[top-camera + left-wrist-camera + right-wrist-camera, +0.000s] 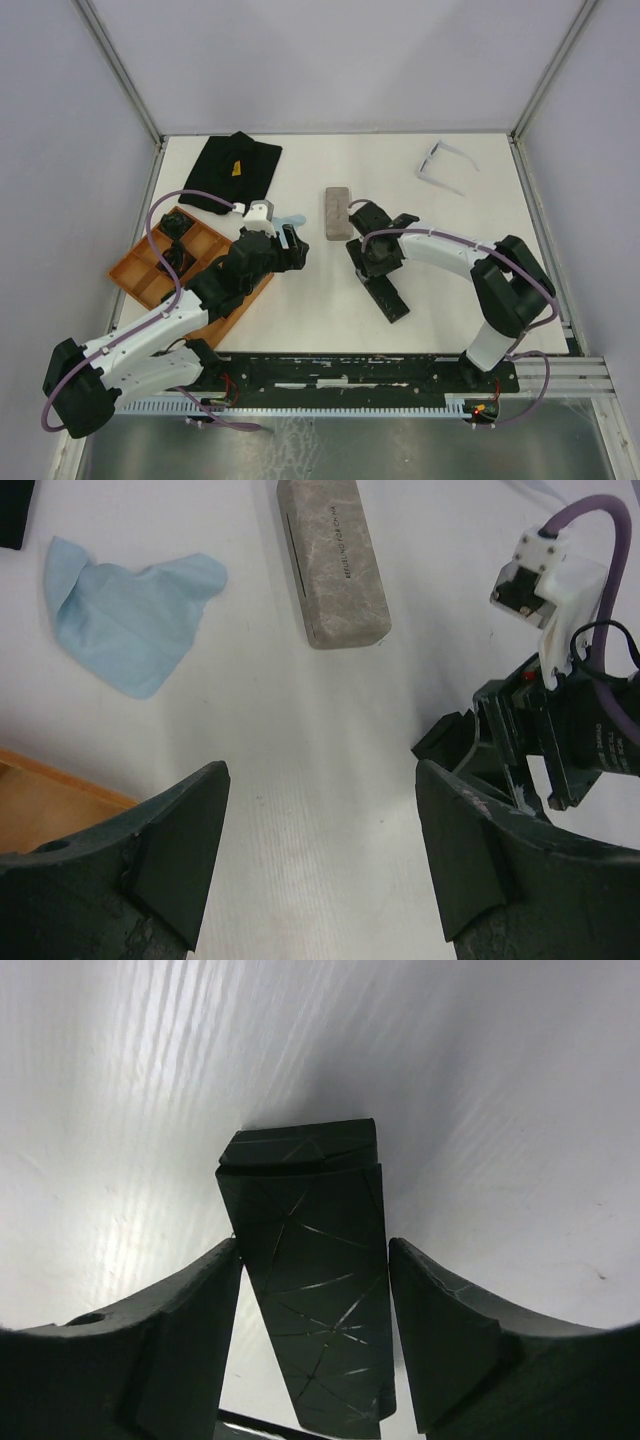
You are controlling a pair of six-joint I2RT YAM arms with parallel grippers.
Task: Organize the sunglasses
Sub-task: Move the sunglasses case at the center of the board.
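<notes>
Pale glasses (pixel 430 163): unfolded on the table (pixel 320 300) at the upper right of the top view, temples spread. They are well apart from both hands and both cases.

Dark item (pixel 177 226): sits in the upper compartment of the tray (pixel 140 272), at the left of the top view. It is too small to tell whether it is the black pair.

Right hand (pixel 313 1245): low over the table at the centre of the top view, one finger on each side of the black case (pixel 310 1290). Both fingers stand right at the case's long edges. I cannot tell whether they press it.

Black case: closed and flat on the table, slanting from the centre toward the lower right in the top view. Its upper end lies between the right hand's fingers.

Left hand (pixel 320 780): wide, with only bare table between the fingers. It hovers just beside the tray's right edge.

Grey case (pixel 333 560): closed and flat on the table, upper middle of the top view, near the right hand's wrist.

Blue cloth (pixel 125 605): crumpled on the table at the upper left of the left wrist view, apart from the grey case.

Tray: orange, divided into compartments, set at an angle. The left arm crosses over its lower part.

Black cloth (pixel 235 168): flat on the table at the upper left of the top view, above the tray, with a small yellow mark on it.
</notes>
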